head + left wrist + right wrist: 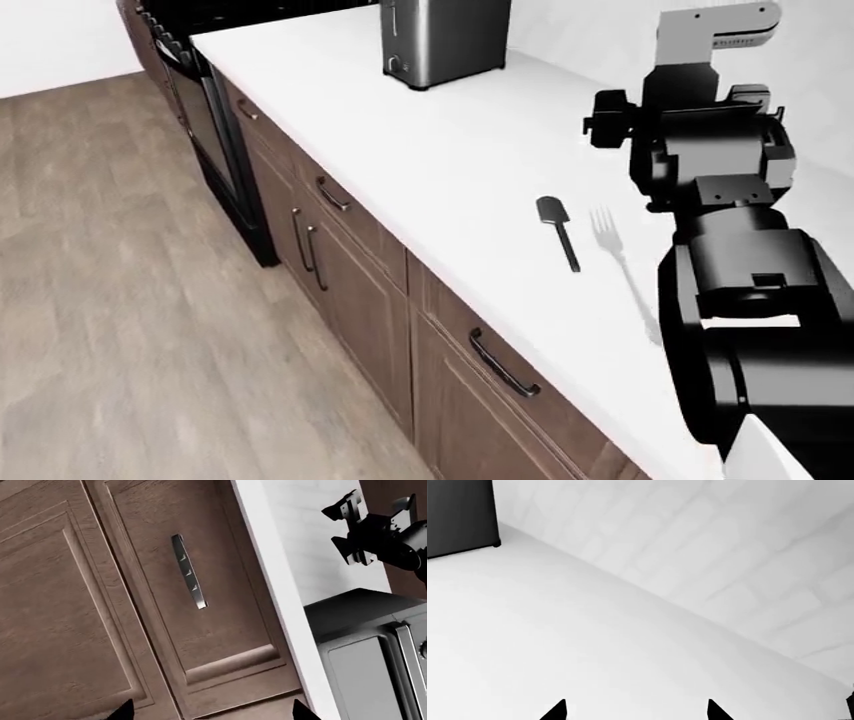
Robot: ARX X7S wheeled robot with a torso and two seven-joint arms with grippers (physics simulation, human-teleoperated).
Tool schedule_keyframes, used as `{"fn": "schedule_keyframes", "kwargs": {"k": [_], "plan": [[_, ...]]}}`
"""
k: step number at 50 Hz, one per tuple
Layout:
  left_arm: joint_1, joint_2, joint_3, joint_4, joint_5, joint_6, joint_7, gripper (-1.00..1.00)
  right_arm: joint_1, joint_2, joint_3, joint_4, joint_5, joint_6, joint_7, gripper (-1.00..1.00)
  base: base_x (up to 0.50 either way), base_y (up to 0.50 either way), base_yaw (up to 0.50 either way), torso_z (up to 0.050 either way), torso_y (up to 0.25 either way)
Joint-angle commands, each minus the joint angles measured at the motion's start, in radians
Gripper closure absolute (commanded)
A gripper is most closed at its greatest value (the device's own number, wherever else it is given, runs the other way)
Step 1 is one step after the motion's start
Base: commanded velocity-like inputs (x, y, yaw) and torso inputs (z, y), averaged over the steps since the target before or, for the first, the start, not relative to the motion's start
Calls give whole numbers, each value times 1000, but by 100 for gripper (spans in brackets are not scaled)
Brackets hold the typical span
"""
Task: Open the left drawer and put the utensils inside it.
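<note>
White table (441,150) carries black spatula (558,231) just beside slim silver fork (609,236) | my left hand (210,711) spread, empty | my right hand (635,709) spread, empty

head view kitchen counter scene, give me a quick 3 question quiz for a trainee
1. True or false: the black broad-headed spatula and the slim silver metal fork lie side by side on the white countertop.
2. Multiple choice: the wide brown wood drawer with the dark curved bar handle is A) pulled out, B) closed, C) removed.
3. Fill in: the brushed metal appliance stands at the counter's ____ end, far or near?

Key: 1 true; 2 B; 3 far.
</note>
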Motion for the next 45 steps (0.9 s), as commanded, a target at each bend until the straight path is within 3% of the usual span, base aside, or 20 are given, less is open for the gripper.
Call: {"fn": "schedule_keyframes", "kwargs": {"k": [1, 6, 12, 22, 45], "plan": [[-3, -3, 1, -8, -2, 4, 1, -100, -1, 0, -5, 14, 3, -13, 2, -100, 294, 404, 0, 0, 0], [-8, 0, 6, -21, -1, 4, 10, -100, -33, 3, -16, -69, 0, 26, -7, -100, 176, 243, 0, 0, 3], [-4, -3, 4, -16, -4, 8, 9, -100, -13, 3, -9, -10, 3, -1, 10, -100, 0, 0, 0, 0, 0], [-1, -5, 7, -13, -5, 11, 7, -100, -8, 2, -16, -2, 1, -6, 13, -100, 285, 392, 0, 0, 0], [-6, -1, 14, -40, -4, 23, 20, -100, -13, 3, -11, 19, 14, -26, 25, -100, 25, -18, 0, 0, 0]]}}
